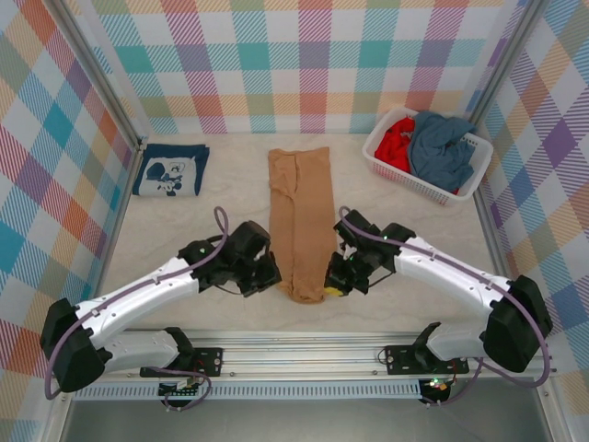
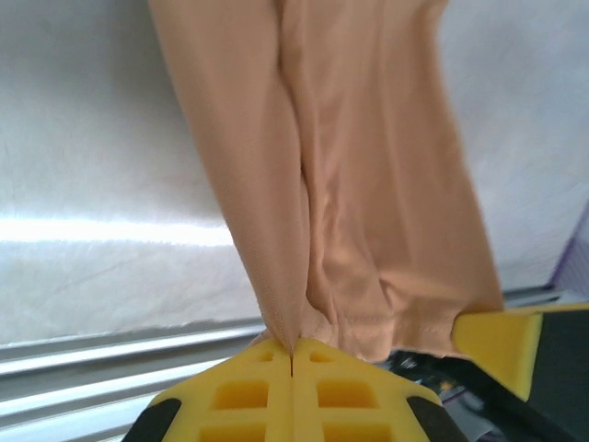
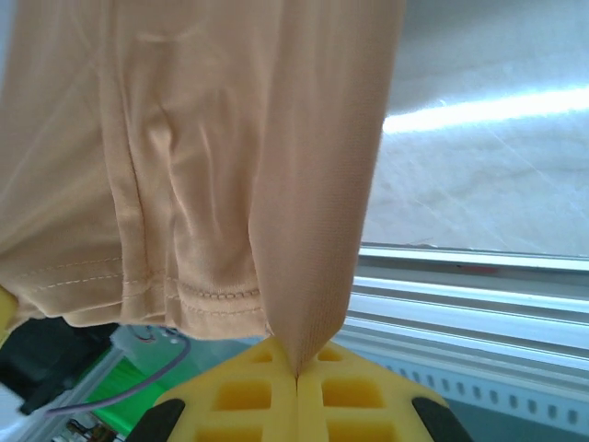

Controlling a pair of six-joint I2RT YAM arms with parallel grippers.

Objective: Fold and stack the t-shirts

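Note:
A tan t-shirt (image 1: 299, 216) lies as a long narrow strip down the middle of the table. My left gripper (image 1: 273, 273) is shut on its near left corner (image 2: 293, 345), and my right gripper (image 1: 329, 279) is shut on its near right corner (image 3: 296, 366). The near hem (image 3: 184, 299) hangs lifted between them. At the far left rests a folded navy t-shirt (image 1: 171, 169) with a white graphic. A red t-shirt (image 1: 396, 144) and a grey-blue t-shirt (image 1: 442, 147) sit crumpled in the basket.
The white slatted basket (image 1: 386, 169) stands at the far right corner. A metal rail (image 1: 304, 343) runs along the near table edge. Checkered walls close in the back and both sides.

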